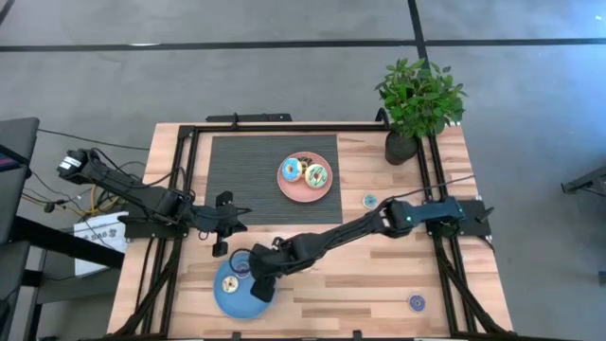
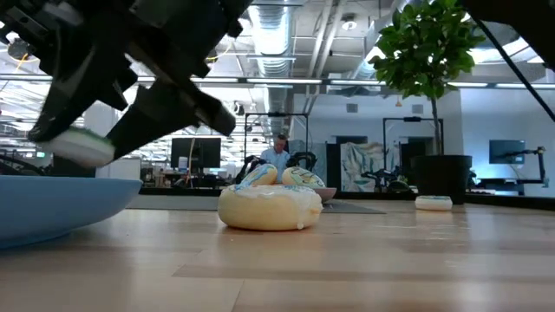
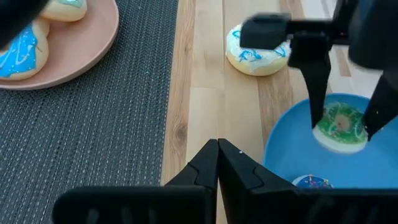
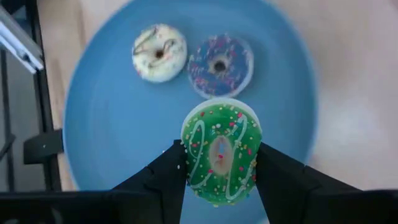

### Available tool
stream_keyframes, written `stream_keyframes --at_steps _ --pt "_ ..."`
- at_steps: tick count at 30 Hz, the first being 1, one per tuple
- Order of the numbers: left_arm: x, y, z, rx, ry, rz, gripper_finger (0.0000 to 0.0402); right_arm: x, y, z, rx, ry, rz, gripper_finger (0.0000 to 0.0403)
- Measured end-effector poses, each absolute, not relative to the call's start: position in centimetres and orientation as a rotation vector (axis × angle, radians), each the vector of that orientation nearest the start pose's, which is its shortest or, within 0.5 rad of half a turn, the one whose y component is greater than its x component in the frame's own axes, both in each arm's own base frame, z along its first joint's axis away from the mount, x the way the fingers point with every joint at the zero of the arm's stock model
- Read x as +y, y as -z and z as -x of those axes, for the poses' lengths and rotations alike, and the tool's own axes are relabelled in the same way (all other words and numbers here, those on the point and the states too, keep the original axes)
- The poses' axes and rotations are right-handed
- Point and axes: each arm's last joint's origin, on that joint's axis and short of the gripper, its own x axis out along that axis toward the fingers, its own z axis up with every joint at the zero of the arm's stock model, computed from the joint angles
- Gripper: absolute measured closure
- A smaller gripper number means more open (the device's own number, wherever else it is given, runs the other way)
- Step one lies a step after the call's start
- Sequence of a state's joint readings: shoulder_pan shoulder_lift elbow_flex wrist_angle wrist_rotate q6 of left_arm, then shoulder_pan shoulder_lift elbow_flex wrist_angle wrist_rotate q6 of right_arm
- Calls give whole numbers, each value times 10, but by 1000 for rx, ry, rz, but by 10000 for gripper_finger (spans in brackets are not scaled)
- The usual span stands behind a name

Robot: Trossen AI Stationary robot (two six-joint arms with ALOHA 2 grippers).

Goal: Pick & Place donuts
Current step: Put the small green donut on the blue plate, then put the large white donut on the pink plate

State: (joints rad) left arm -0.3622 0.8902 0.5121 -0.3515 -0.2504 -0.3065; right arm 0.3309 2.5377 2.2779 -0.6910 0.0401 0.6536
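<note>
A green-iced donut (image 4: 220, 152) with sprinkles is clamped between the fingers of the right gripper (image 4: 220, 163), held just above the blue plate (image 4: 106, 130). On that plate lie a white donut (image 4: 159, 52) and a purple donut (image 4: 220, 65), side by side. The blue plate sits at the table's (image 1: 369, 284) front left. The left gripper (image 3: 218, 163) waits beside it, its fingers pressed together on nothing. Farther back, a pink plate (image 1: 295, 189) on a dark mat (image 1: 246, 166) carries three more donuts (image 1: 303, 172).

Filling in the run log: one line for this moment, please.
right claw: shut on green donut, over blue plate | plate holds white donut, purple donut | left claw: shut, waiting beside plate
</note>
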Motion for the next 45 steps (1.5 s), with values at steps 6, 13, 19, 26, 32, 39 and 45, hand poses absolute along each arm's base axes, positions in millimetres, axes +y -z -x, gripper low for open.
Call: stream_keyframes --at_steps 6,13,19,26,32,39,45 --pt "-55 -210 -166 703 -1 74 401 172 -167 -518 993 56 -456 227" --pt "-55 -210 -166 703 -1 74 401 174 -167 -517 997 50 -459 197" --pt "-55 -210 -166 703 2 67 402 174 -167 -517 996 53 -458 164" --pt "-55 -210 -166 702 2 67 402 174 -166 -516 1006 58 -454 154" --pt "-55 -210 -166 703 2 67 402 173 -170 -514 1017 64 -454 153" --pt "-55 -210 -166 700 -1 77 402 164 -214 -501 983 64 -344 162" --pt "-56 -211 -167 690 1 89 402 169 -235 -478 998 91 -224 194"
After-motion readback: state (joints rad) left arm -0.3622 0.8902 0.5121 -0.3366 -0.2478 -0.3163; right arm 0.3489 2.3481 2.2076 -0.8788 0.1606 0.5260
